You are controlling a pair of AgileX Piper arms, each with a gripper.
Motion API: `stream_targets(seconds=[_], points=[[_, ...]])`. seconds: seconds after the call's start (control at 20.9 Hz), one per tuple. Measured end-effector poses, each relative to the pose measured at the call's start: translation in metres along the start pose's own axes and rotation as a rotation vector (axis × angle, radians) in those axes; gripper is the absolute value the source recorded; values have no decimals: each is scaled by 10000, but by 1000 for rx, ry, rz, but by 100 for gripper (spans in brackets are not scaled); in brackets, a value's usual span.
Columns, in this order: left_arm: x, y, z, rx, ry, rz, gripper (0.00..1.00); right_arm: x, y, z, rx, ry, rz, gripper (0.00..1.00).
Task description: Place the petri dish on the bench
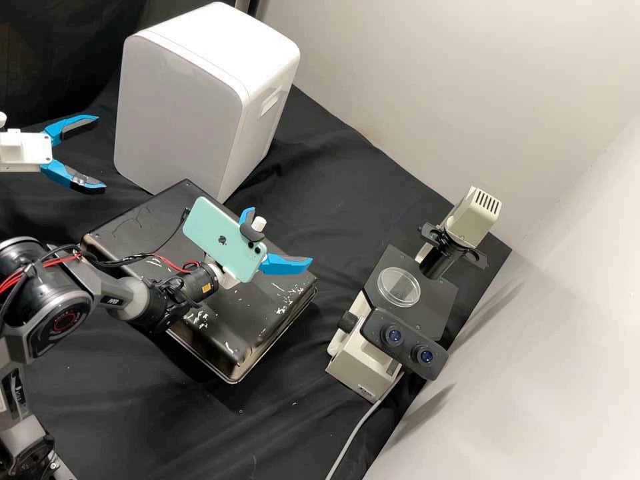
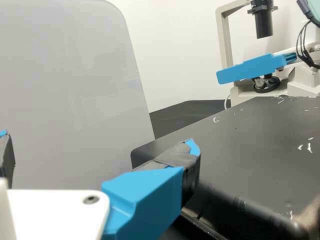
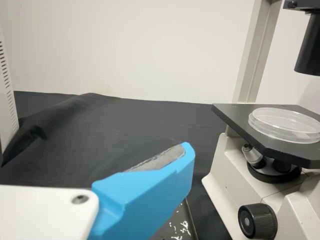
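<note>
Both grippers are spread and empty, left gripper (image 1: 100,153) beside the box (image 1: 200,93), right gripper (image 1: 279,237) over the tray (image 1: 267,313) facing the microscope (image 1: 373,353), because the dish (image 1: 399,285) sits ungrasped on its stage (image 1: 437,297), not yet on the bench (image 1: 333,180).

No text can be read. A small printed mark (image 1: 109,301) on the grey arm link behind the right claw (image 1: 280,237), and a label (image 1: 365,390) on the microscope (image 1: 400,333) base beyond that claw, are too small to be made out.
</note>
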Motion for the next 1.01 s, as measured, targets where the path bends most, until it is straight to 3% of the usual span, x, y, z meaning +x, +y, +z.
stream_targets(seconds=[0.1,0.19,0.48,0.67,1.01], points=[[1,0,3,-1,-1,0,100,0,0,0,0,0,0,100],[1,0,3,21,-1,0,100,0,0,0,0,0,0,100],[6,-19,0,18,2,-8,100,0,11,11,0,-4,4,100],[9,-23,9,16,-1,-9,100,52,62,143,1,-43,24,100],[10,-23,13,16,2,-8,100,190,55,388,3,-113,25,100]])
